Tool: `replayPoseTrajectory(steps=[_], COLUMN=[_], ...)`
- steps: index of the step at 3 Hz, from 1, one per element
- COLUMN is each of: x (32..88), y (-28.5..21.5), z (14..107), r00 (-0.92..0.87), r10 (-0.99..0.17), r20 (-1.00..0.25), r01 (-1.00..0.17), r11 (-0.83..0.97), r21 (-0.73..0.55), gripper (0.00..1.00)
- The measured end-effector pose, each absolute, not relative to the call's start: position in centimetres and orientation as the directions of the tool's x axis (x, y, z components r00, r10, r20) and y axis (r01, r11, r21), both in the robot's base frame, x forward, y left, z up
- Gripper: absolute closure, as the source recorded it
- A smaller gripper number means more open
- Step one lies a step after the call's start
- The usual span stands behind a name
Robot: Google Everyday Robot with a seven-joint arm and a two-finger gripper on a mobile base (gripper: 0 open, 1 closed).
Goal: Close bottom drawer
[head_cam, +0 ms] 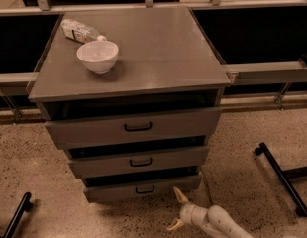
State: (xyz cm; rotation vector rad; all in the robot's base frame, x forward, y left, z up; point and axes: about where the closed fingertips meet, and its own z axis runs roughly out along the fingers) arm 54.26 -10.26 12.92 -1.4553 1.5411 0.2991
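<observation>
The bottom drawer (114, 191) is the lowest of three grey cabinet drawers, with a small black handle (144, 189). It stands out only slightly, with a thin dark gap above its front. My gripper (177, 211) is low on the floor, just in front of the drawer's right end and a little apart from it. Its two pale fingers (180, 196) are spread open with nothing between them.
The middle drawer (138, 161) and top drawer (136, 127) each stand out a little. A white bowl (97, 56) and a lying plastic bottle (80, 30) rest on the cabinet top (158, 48). Black stand legs lie on the floor at right (282, 177) and at lower left (17, 214).
</observation>
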Motion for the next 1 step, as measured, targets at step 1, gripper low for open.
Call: replayPoseTrajectory(steps=[1], x=[54.26], y=[-10.25], z=[12.92], r00=[0.172], r10=[-0.636], r20=[-0.752], r01=[-0.871], r11=[0.258], r21=[-0.418], gripper=[0.0])
